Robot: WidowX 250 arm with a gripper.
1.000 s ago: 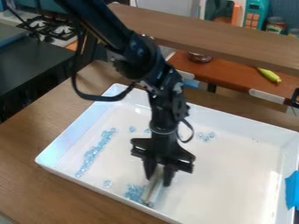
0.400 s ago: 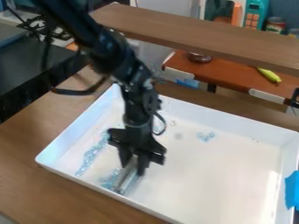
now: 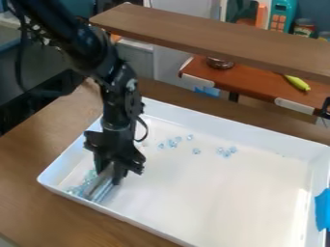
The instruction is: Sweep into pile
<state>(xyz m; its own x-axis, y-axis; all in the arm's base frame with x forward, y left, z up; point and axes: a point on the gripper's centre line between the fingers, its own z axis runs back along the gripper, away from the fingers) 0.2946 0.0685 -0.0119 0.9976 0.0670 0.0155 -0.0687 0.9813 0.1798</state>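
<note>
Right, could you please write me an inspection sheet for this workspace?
Surface: white tray on a wooden table.
Job's things: clear bluish pieces lie by the sweeping tool in the tray's left corner; loose pieces are scattered farther back, not in one pile.
Clutter: blue tape at the tray's right wall; yellow item on the reddish-brown shelf behind.
Gripper: at the tray's left part, closed on the tool, which is tilted.
Cables: black cable loops out beside the arm, above the gripper.
Surroundings: wooden board spans behind the tray.
</note>
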